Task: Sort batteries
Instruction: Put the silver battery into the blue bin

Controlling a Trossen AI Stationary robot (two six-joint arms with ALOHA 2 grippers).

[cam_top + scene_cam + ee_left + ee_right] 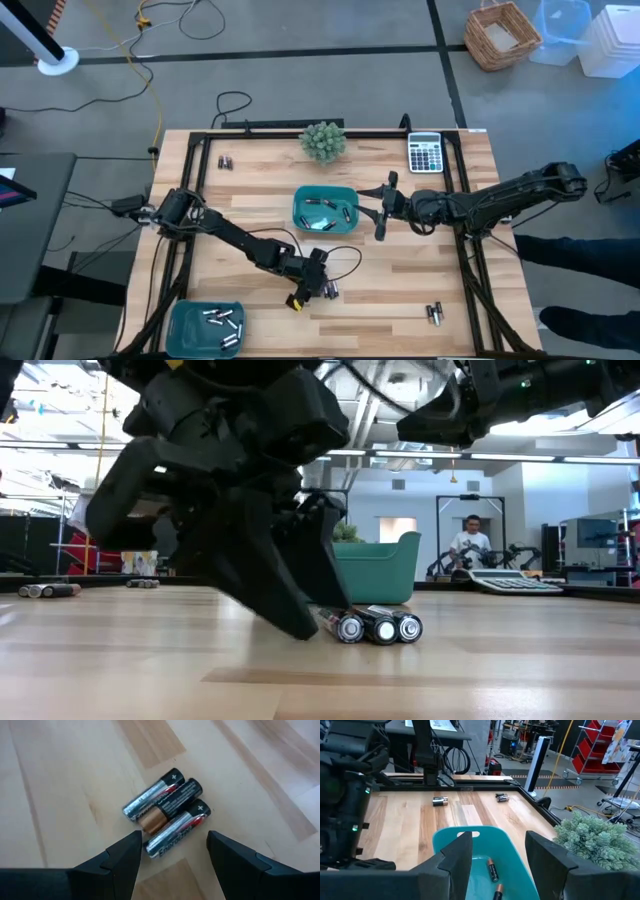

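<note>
We see left gripper [172, 851] low over table [60, 795], jaws wide, empty; three batteries [167, 812] just ahead of fingertips. Right gripper [495, 851] hovers, jaws wide, above teal tray [445, 840].

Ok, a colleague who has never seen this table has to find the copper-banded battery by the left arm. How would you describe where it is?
Start at the teal tray in the middle of the wooden table, then move toward the front edge to the left gripper, its jaws open. Just ahead of it lie three batteries side by side, touching. The one wanted is the middle battery, black with a copper end; both neighbours are silver and black.
</note>
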